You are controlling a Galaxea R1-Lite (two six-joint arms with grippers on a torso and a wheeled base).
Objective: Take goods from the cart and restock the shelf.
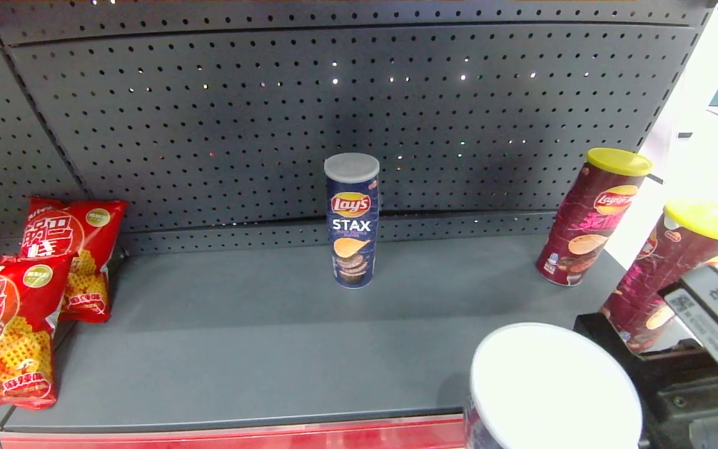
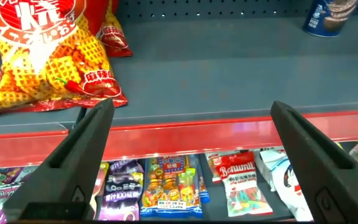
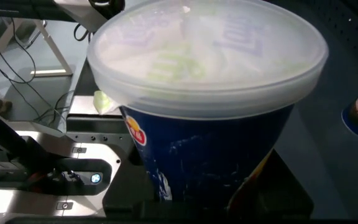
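Your right hand [image 1: 608,349] sat low at the front right of the shelf [image 1: 240,324], closed round a held blue can [image 1: 549,386]. The can was upright, its pale lid facing up, just over the red edge strip [image 1: 240,433]. From the right wrist you saw that same can [image 3: 210,124] close up, lid on, with dark fingers [image 3: 284,193] beside its lower body.

Your left hand [image 2: 191,106] hung in front of the shelf's red strip [image 2: 185,134], below the shelf level, with its two fingers spread wide and nothing between them. Beyond it a row of small sweet packets [image 2: 169,186] lay on the level underneath.

The shelf ended at the pegboard back [image 1: 209,112] behind and at the red strip in front. The broadest bare stretch ran from the red bags to the standing blue can [image 1: 351,221]. A second gap lay between that can and the maroon cans, and the front half of the shelf was bare from the front red bag up to your held can.

You had two blue cans: one in your right hand and one upright mid-shelf near the back. There were two maroon cans with yellow lids at the right, the far one [image 1: 593,218] and the near one [image 1: 670,274], which stood just behind your right hand. Two red bags sat at the left, one at the back [image 1: 81,259] and one nearer the front [image 1: 0,330], overlapping.
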